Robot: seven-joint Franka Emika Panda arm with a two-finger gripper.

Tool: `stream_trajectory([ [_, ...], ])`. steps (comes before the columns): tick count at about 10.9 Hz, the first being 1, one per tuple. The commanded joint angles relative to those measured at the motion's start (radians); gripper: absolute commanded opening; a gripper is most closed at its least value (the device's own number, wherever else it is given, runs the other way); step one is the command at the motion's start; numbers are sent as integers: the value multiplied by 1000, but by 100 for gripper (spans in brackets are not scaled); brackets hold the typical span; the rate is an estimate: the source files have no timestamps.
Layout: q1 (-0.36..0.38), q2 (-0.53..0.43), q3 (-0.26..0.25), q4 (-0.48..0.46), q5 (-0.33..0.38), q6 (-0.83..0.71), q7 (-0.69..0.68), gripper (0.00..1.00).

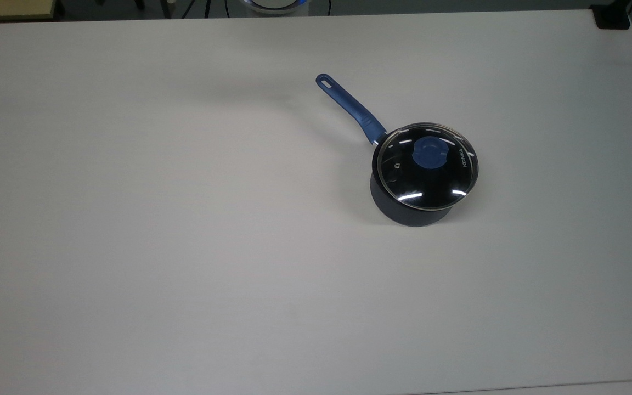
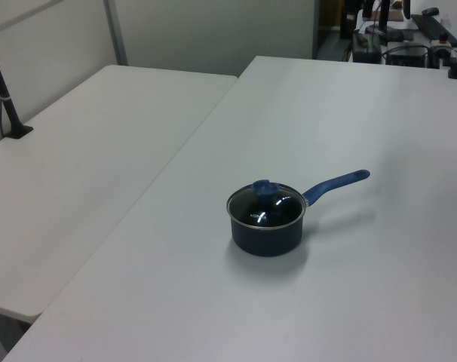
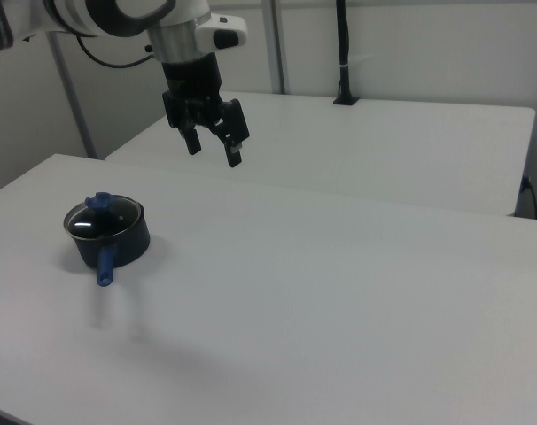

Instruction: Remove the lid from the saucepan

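One saucepan stood alone on the white tabletop, and you had nothing else near it to work around. In the top view it sat toward the right of centre, with its long blue handle angled up and to the top view's left, lying clear of the pot's mouth. The lid was seated flat on the rim, closing the pot fully, and its blue knob stood at the middle of the glass, probably the only part that offered you a sure hold.

Your end effector hung in the air well above the tabletop and well apart from the pot, up and to the right view's right of it. Its two fingers were spread with an open gap between them and nothing held, pointing downward, a posture that suited a descent onto the knob from above.

By my reading the task had not begun: the lid was untouched and the approach lay ahead. You would likely have needed to centre the spread fingers over the knob before lowering, since a glancing contact on the smooth glass could have slid the lid or nudged the light pot across the bare surface.
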Motion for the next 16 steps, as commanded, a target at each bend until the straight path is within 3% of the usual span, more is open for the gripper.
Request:
stream_trajectory([
  [1,11,-8,0,-18,11,32,3,100],
  [12,14,-4,2,-18,9,28,-19,100],
  [15,53,-5,5,-24,14,-44,-211,100],
  [16,107,-7,14,-22,11,-44,-212,100],
])
